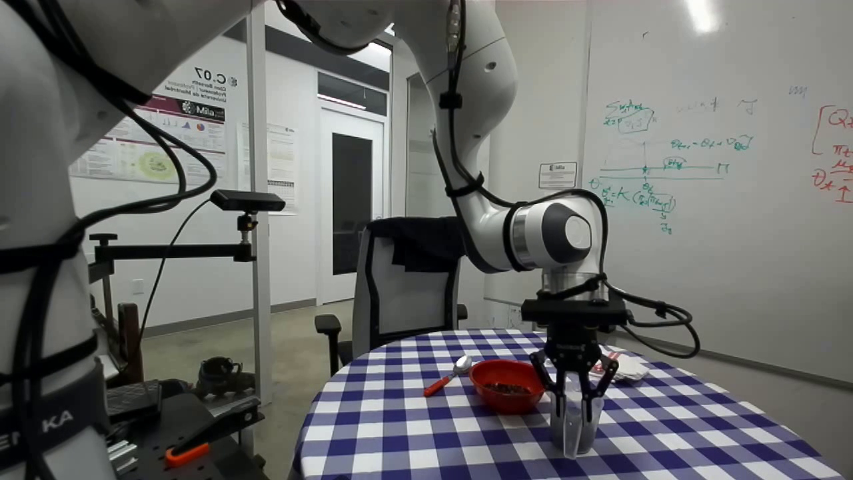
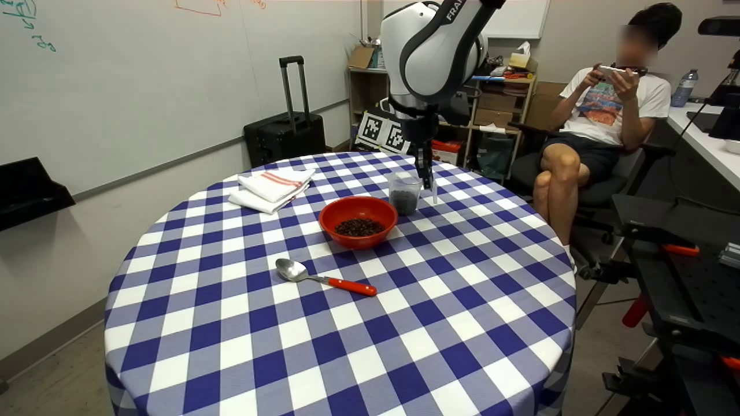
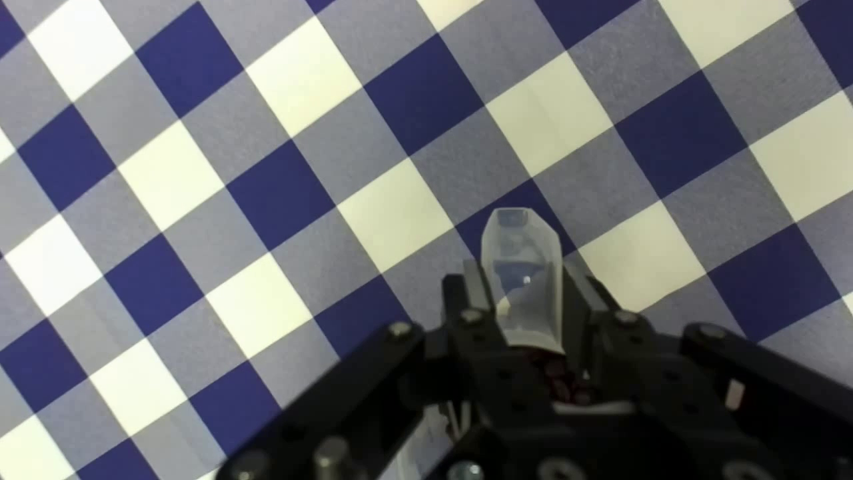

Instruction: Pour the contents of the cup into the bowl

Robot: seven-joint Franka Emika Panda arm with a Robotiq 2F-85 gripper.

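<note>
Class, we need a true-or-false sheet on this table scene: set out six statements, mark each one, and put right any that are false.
1. The red bowl holds dark pieces. True.
2. The spoon lies inside the bowl. False: the spoon lies outside it, on the tablecloth.
3. The tablecloth is plain red. False: it is checked in blue and white.
4. The pincer is at the handle of the clear plastic cup. True.
5. The cup is tipped over the bowl. False: it is upright, beside the bowl.
6. The folded white cloth has reddish stripes. True.
</note>
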